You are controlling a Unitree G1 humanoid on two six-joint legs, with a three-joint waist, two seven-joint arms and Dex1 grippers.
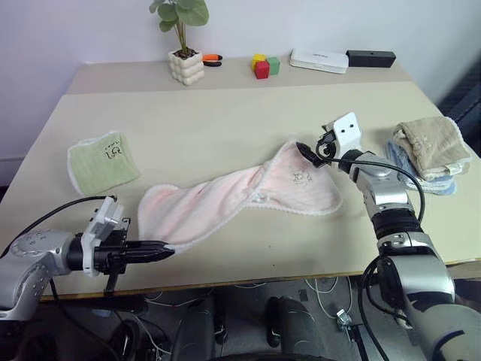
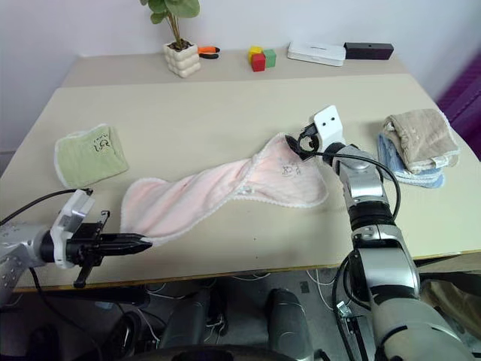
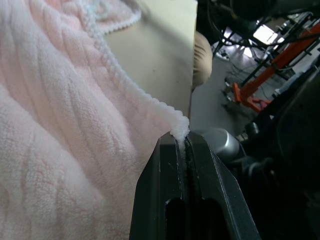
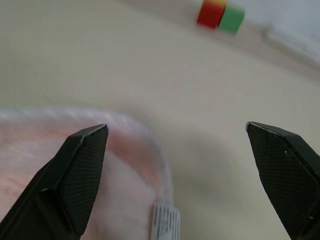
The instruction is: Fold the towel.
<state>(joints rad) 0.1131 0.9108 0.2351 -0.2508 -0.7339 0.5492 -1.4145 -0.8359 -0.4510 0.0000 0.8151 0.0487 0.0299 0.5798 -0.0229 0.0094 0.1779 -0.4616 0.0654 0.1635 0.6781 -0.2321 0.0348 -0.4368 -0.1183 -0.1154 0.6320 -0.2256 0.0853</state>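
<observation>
The bench (image 1: 225, 120) filled the middle of the frame. The towel (image 1: 240, 199) lay across its centre, running from lower left to right of centre. At lower left, the left hand (image 1: 161, 250) was clamped tight on the towel's whitish corner. Right of centre, the right hand (image 1: 310, 154) hovered wide apart and empty at the towel's far end.

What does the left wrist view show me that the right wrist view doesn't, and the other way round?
Left wrist only: the left claw shut on the whitish beaded edge of the pink towel, at the table's near edge. Right wrist only: the right claw wide open above the towel's far end, the towel's small white tag, and the red and green blocks. Both: pink terry cloth on the beige tabletop.
</observation>
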